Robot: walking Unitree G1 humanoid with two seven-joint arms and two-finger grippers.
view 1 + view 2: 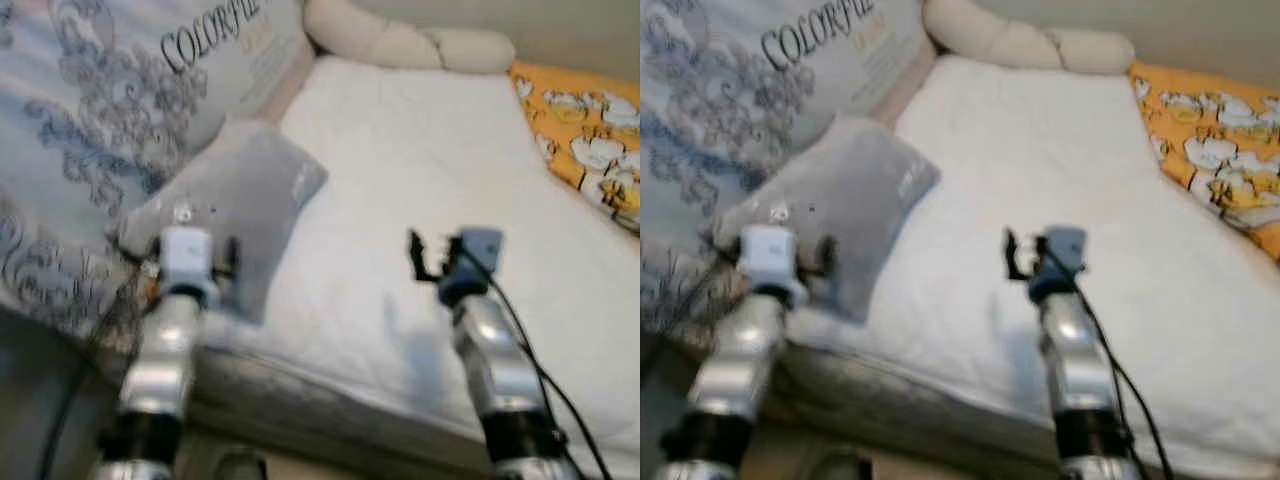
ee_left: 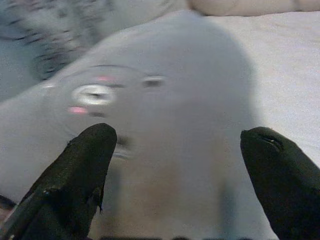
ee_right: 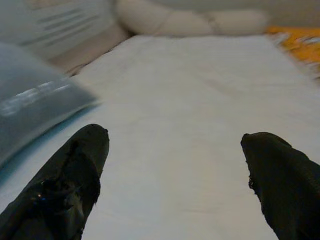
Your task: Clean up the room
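Two wide-open, empty grippers, left gripper (image 2: 177,165) facing soft grey fabric pillow (image 1: 235,200), right gripper (image 3: 175,175) hovering over white quilted mattress (image 1: 420,160)

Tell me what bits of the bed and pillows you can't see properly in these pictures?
- Grey pillow: its near end is hidden behind the left gripper in the eye views.
- Printed bedding: cut off by the eye views' left edge; the small print under its big lettering is too blurred to read.
- Orange patterned fabric: cut off by the right edge.
- Near edge of the white bed sheet: partly hidden behind the arms; right gripper hovers above.
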